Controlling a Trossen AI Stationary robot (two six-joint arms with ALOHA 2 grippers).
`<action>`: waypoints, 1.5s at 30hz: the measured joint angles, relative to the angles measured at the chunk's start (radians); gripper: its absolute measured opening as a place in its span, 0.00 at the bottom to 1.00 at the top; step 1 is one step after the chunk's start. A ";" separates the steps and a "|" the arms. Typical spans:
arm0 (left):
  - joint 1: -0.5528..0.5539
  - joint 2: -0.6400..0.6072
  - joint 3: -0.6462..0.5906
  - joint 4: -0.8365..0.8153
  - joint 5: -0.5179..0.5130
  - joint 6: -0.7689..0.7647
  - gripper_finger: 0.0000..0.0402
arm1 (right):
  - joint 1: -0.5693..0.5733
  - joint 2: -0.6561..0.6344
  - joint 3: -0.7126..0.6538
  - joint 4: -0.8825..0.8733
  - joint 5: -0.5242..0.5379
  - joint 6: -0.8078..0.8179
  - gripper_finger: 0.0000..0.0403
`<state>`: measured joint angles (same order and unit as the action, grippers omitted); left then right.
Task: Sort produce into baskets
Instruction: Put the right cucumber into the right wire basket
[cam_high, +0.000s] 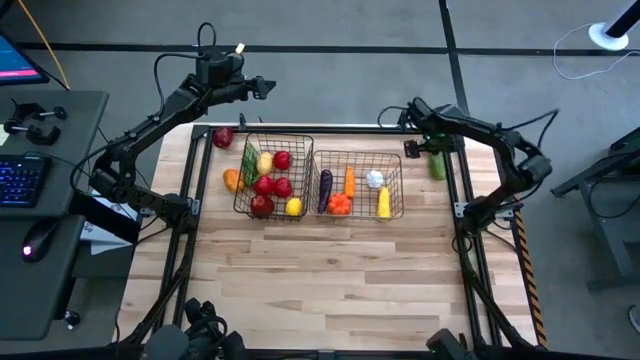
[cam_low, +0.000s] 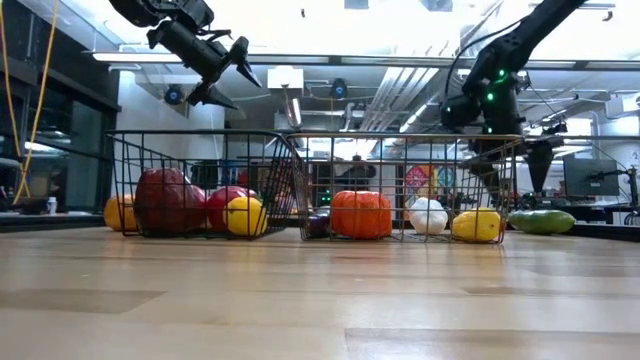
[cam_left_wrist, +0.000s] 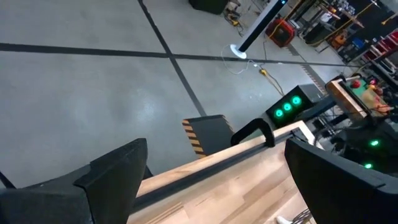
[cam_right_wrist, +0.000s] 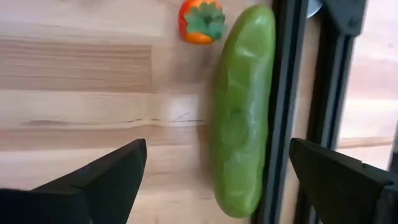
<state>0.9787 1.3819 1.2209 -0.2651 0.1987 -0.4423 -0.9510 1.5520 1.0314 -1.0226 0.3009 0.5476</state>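
Two wire baskets stand side by side at the table's far middle. The left basket (cam_high: 272, 175) holds red, yellow and green produce; the right basket (cam_high: 358, 182) holds purple, orange, white and yellow pieces. A long green vegetable (cam_right_wrist: 239, 112) lies on the table at the far right, against the black edge rail, with a small orange fruit (cam_right_wrist: 200, 22) beside it. My right gripper (cam_right_wrist: 217, 186) hangs open above the green vegetable, pointing down, and touches nothing. My left gripper (cam_low: 225, 70) is open, high over the far left corner.
A red fruit (cam_high: 223, 138) and an orange one (cam_high: 232, 180) lie on the table outside the left basket. The black rail (cam_right_wrist: 283, 93) runs right beside the green vegetable. Bare wood (cam_high: 330, 280) fills the table's near half.
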 joint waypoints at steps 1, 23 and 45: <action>0.000 0.000 0.000 -0.001 0.000 0.000 0.92 | 0.001 0.007 -0.007 0.008 -0.002 0.016 0.96; 0.000 0.000 0.000 -0.004 0.001 -0.001 0.92 | 0.008 0.215 -0.011 0.064 0.153 0.211 0.96; 0.000 0.000 0.000 -0.007 0.002 0.009 0.92 | -0.009 0.158 0.091 0.047 -0.072 0.102 0.37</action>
<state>0.9783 1.3819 1.2209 -0.2723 0.2006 -0.4333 -0.9600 1.7095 1.1222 -0.9752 0.2293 0.6494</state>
